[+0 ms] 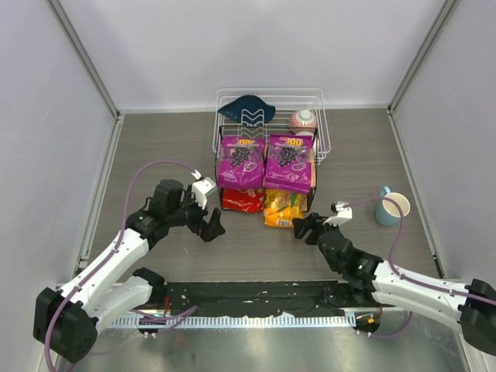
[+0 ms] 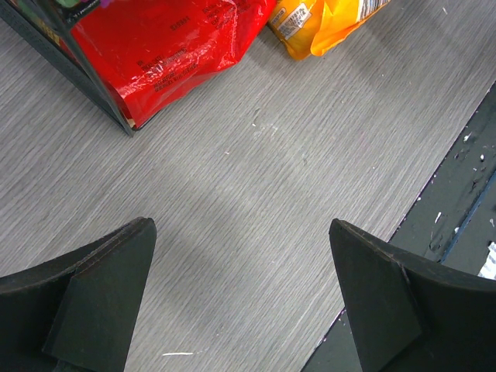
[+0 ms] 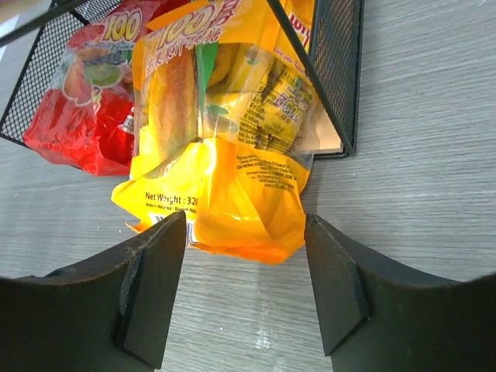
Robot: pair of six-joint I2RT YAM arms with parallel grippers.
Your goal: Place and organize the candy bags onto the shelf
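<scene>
Purple comes first: the left purple bag (image 1: pixel 240 160) and the right purple bag (image 1: pixel 288 163) lie side by side on the top board of the shelf (image 1: pixel 313 180), faces up, and they look settled. Below them, on the lower tier, the red bag (image 1: pixel 242 200) sits on the left and the orange-yellow bag (image 1: pixel 283 209) on the right. So all four packets are on the rack, and I judge the placing part of the job to be nearly done.

What is left is tidying. In the right wrist view the orange-yellow bag spills out past the black front frame, and its near end sags onto the grey worktop (image 1: pixel 155 147). The red bag bulges past the frame too, though less. The lower tier would want both pushed farther in and squared up.

The right hand (image 3: pixel 246 221) is low at the near side of the shelf. Its fingers are spread, with the loose end of the orange-yellow bag just ahead of them and nothing pinched. Whether a finger touches the packet I cannot tell. The left hand (image 2: pixel 239 229) is also spread wide and empty over bare worktop, near the shelf's near-left corner and apart from the red bag.

Beyond the shelf stands a white wire basket (image 1: pixel 324 128), and a blue mug (image 1: pixel 391 208) sits off to the right
</scene>
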